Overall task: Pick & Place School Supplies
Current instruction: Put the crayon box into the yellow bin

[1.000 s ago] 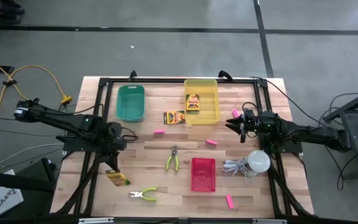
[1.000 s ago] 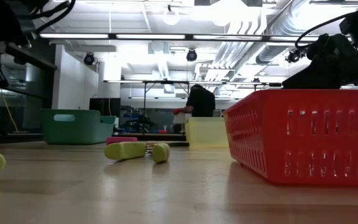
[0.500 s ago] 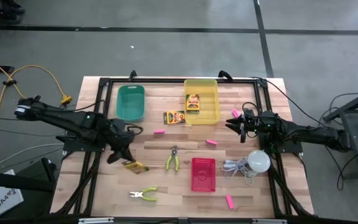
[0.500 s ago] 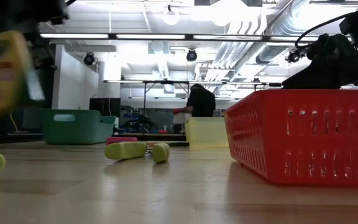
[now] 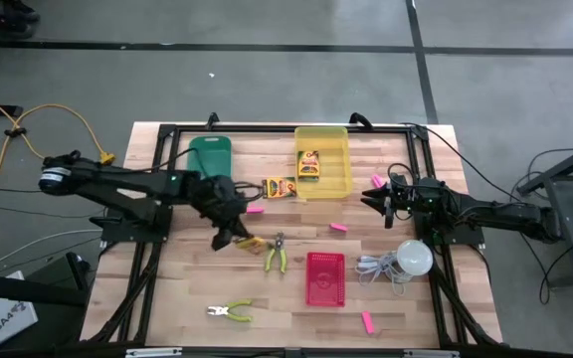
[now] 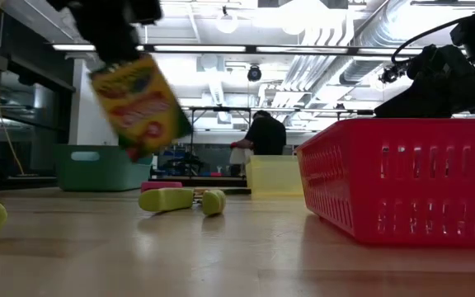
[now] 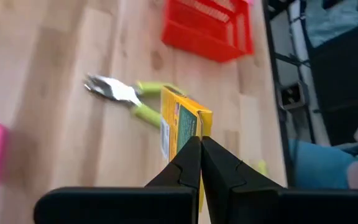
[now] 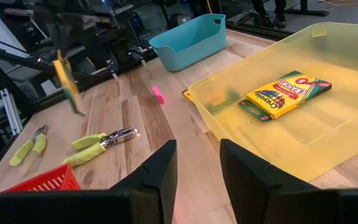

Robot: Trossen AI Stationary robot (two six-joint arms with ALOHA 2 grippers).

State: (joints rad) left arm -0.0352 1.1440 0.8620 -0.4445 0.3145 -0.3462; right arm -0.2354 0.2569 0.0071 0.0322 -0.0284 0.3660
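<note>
My left gripper (image 5: 235, 237) is shut on a yellow-and-green crayon box (image 5: 249, 242) above the middle of the table; the box also shows in the low view (image 6: 141, 106) and the left wrist view (image 7: 180, 121). A second crayon box (image 5: 309, 164) lies in the yellow bin (image 5: 338, 179), and a third (image 5: 279, 187) lies on the table beside it. Pink erasers (image 5: 255, 210) (image 5: 339, 227) (image 5: 366, 321) lie flat on the table. My right gripper (image 5: 378, 202) is open and empty at the table's right side, facing the yellow bin (image 8: 328, 155). My left gripper pinches the crayon box between its two fingers by its upper end (image 7: 190, 129). The fingers come from above, slanting down. The box hangs tilted below the fingers (image 6: 114, 45), lifted clear of the table.
A teal bin (image 5: 210, 159) stands at the far left and a red basket (image 5: 325, 277) at the near middle. Green-handled pliers (image 5: 276, 254) lie just right of the held box, another pair (image 5: 229, 311) near the front edge. A white bulb with cord (image 5: 414, 258) lies at the right.
My left gripper has carried the crayon box from the near left of the table toward the right and far edges, to the middle. The box has risen and hangs tilted, clear of the table. My right arm has kept still.
</note>
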